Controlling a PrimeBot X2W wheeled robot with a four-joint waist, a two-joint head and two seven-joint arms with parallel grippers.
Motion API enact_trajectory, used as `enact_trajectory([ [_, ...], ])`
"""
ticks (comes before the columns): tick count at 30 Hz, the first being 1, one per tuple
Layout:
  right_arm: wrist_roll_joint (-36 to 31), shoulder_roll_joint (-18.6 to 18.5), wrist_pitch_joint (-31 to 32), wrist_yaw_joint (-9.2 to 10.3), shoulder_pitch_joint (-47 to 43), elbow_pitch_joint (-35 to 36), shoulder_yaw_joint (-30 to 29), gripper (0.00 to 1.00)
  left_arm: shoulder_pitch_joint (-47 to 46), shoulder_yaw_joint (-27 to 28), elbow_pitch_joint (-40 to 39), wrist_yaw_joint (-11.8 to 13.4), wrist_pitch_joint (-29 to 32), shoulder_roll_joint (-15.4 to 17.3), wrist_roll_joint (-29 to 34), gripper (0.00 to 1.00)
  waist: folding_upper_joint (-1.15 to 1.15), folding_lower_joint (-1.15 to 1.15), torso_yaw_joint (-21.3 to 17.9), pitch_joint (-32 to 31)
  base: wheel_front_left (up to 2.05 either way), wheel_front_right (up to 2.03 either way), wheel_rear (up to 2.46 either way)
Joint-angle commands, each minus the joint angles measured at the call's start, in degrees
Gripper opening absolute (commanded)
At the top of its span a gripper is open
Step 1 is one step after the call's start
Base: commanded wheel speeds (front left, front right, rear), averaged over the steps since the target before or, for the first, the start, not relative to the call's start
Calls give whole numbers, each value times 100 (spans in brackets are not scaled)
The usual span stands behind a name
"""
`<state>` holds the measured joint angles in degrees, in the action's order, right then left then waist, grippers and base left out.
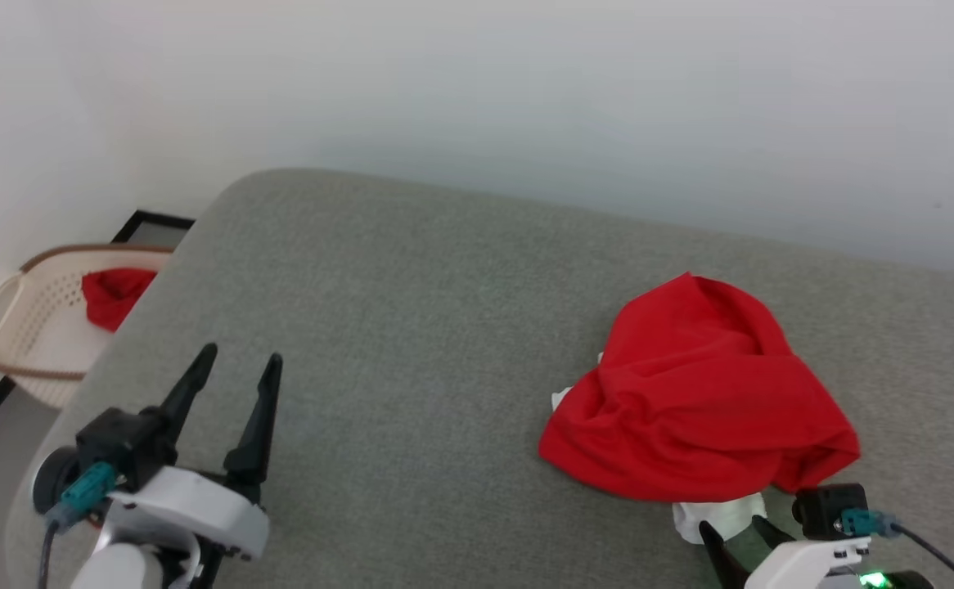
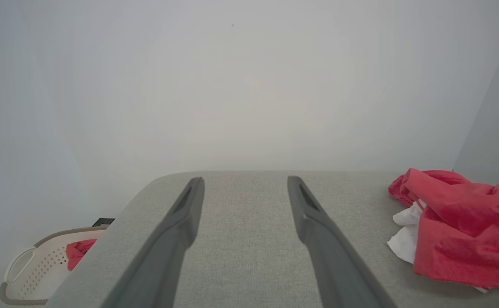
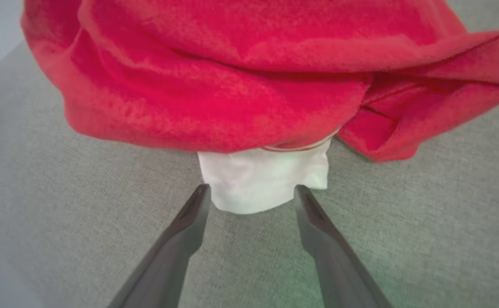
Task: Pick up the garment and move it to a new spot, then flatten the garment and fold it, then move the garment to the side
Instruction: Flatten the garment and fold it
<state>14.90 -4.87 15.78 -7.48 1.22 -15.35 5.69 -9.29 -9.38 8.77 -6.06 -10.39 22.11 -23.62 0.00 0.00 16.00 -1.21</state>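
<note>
Garment [image 1: 698, 393] bunched toward the near right edge of the padded surface [image 1: 411, 327]. Right gripper [image 3: 251, 190], jaws spread, straddles its white sleeve [image 3: 266, 179]; best to push in deeper before closing. Left gripper [image 1: 241, 353] spread, empty, well apart.

The left gripper [image 1: 240, 357] sits at the lower left of the head view, its two dark fingers [image 1: 258, 417] spread wide and pointing up and forward. The right gripper [image 3: 251, 189] is low at the lower right, its fingers likewise parted.
</note>
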Motion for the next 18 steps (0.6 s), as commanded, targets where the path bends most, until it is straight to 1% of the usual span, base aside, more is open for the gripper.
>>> enact_trajectory([
  [1,-54,20,50,-2,92,-39,-69,100,-88,-31,0,-19,-37,-32,38,100,0,0,199,207,0,0,0],
  [8,-456,98,462,-2,375,-328,-298,100,-369,-219,129,-41,-142,-183,42,100,0,0,474,452,0,0,0],
  [15,-779,157,1049,-2,507,-832,-434,100,-559,-314,325,-69,-259,-272,-49,100,0,0,624,585,0,0,0],
  [16,-802,162,1110,0,528,-892,-442,95,-580,-317,351,-74,-275,-273,-55,100,0,0,629,598,0,0,0],
  [17,-842,167,1143,0,558,-925,-440,69,-594,-319,379,-79,-291,-274,-60,100,0,0,632,609,0,0,0],
  [18,-859,173,1171,0,581,-958,-434,16,-601,-326,407,-82,-303,-274,-63,100,0,0,633,616,0,0,0],
])
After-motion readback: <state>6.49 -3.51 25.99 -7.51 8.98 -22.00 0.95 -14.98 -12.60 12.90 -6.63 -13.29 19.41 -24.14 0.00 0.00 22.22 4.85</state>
